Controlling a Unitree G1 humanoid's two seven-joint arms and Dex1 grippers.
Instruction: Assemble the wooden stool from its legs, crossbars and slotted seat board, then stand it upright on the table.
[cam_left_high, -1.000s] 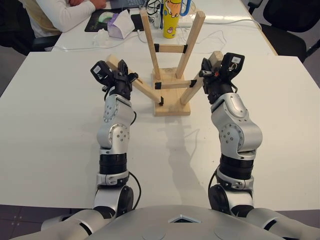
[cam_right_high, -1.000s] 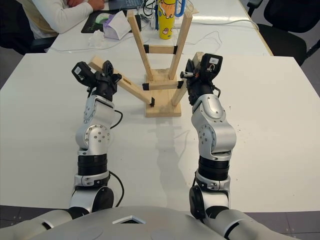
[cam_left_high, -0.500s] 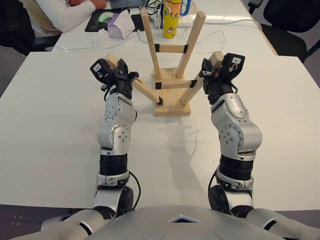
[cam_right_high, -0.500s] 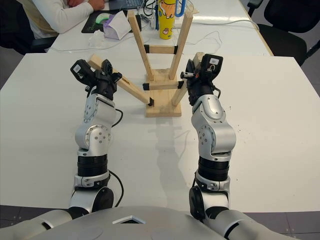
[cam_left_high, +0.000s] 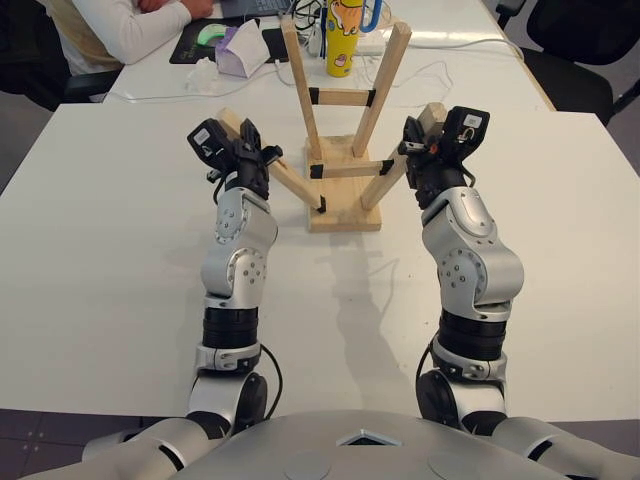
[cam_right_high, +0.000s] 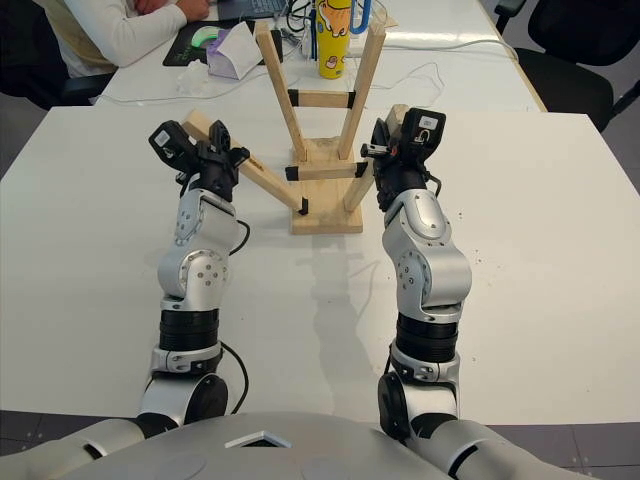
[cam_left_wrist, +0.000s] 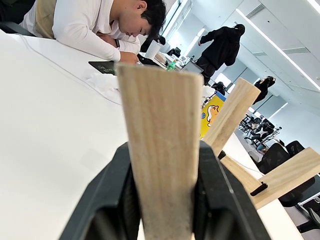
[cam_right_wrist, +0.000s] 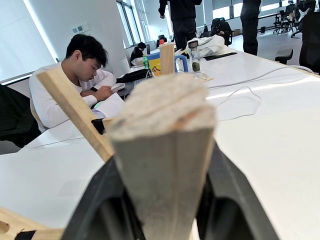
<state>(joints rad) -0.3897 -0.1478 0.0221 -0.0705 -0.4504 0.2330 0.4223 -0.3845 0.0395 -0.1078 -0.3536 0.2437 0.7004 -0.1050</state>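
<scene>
The wooden stool lies upside down mid-table, its slotted seat board (cam_left_high: 344, 214) flat on the surface. Two far legs (cam_left_high: 300, 88) rise steeply, joined by a crossbar (cam_left_high: 341, 97); a lower crossbar (cam_left_high: 349, 168) is joined only to the near right leg, its left end free. My left gripper (cam_left_high: 243, 150) is shut on the left leg (cam_left_wrist: 162, 150), which slants outward to the left. My right gripper (cam_left_high: 428, 145) is shut on the right leg (cam_right_wrist: 165, 150), which leans up to the right. Black brackets mark the joints.
Behind the stool stand a yellow bottle (cam_left_high: 344, 38), a tissue pack (cam_left_high: 240, 50) and cables (cam_left_high: 440, 70). A person's white sleeve (cam_left_high: 120, 25) rests on the far table. Bare white table (cam_left_high: 110, 260) spreads to both sides and in front.
My left gripper has shifted slightly right, toward the stool, swinging the left leg with it. The right arm and the rest of the stool have stayed still.
</scene>
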